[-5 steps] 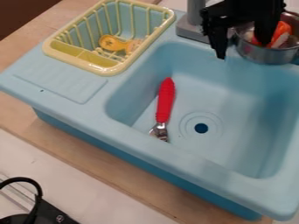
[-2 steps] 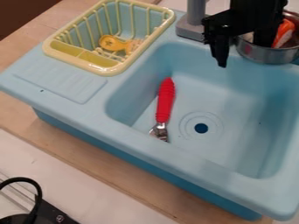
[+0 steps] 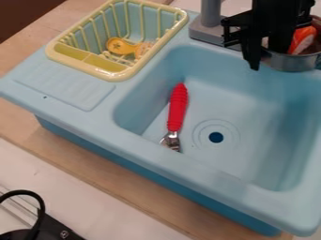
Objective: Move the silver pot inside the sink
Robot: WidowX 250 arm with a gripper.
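Note:
The black gripper point(image 3: 267, 52) hangs at the upper right, over the sink's back edge. It is shut on the near left wall of the silver pot point(image 3: 296, 63), with one finger outside the wall and the other inside the pot. An orange and white item point(image 3: 303, 39) lies in the pot. The pot stands at the back right rim of the light blue sink point(image 3: 251, 140), partly hidden by the gripper.
Inside the basin lies a utensil with a red handle point(image 3: 177, 108), left of the drain. A grey faucet base point(image 3: 210, 32) rises left of the gripper. The yellow dish rack point(image 3: 113, 75) holds a yellow item point(image 3: 120, 46).
The gripper has moved slightly right, and its outer finger has come in from the left against the pot's wall. The pot has shifted a little right and down in the view.

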